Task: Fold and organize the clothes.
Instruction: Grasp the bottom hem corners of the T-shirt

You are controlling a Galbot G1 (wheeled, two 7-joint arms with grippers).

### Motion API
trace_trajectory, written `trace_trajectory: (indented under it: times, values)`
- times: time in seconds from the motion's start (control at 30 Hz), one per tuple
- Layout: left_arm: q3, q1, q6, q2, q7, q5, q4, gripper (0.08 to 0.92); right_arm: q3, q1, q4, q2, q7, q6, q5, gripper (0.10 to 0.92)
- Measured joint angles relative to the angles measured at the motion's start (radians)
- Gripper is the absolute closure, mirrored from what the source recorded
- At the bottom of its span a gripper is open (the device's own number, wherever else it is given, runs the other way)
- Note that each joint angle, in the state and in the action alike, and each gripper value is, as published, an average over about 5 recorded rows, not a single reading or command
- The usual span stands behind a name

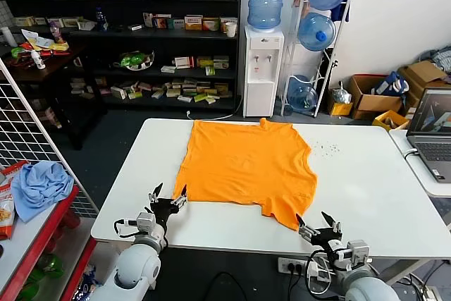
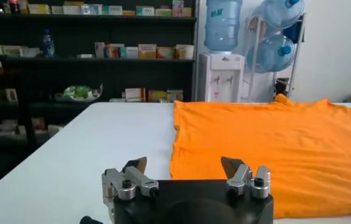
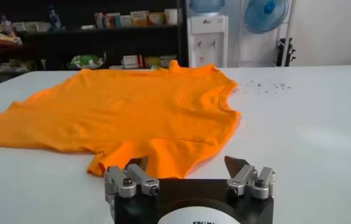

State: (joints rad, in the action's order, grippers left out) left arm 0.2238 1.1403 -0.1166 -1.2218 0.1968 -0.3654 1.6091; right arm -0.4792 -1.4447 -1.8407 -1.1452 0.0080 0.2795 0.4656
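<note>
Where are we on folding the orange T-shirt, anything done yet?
Done: only the spreading; the T-shirt lies flat and unfolded on the white table. In hand: nothing; the left gripper is open at its near left corner, the right gripper open by the near sleeve. Left: every fold.

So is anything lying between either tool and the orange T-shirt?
Nothing visible: only bare white table separates the open left tool and open right tool from the orange T-shirt.
</note>
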Motion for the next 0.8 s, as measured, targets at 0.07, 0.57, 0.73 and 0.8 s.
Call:
trace_trajectory:
  times: [0.07,0.57,0.73,0.8]
  values:
    - [-0.001,0.001,0.0,-0.001,-0.001,0.003,-0.001,0.177,0.002,0.002,0.002,-0.001,0.002,0.001,0.0,0.203]
    - [-0.011,-0.016,-0.048,-0.005,0.001,0.02,-0.018,0.177,0.033,0.029,0.033,-0.015,0.029,0.025,-0.006,0.203]
    - [-0.017,-0.019,-0.078,-0.003,0.008,0.007,-0.02,0.177,0.045,0.04,0.045,-0.02,0.041,0.035,0.002,0.203]
    - [-0.019,-0.023,-0.091,-0.003,0.008,0.002,-0.023,0.177,0.05,0.046,0.05,-0.023,0.045,0.037,0.007,0.203]
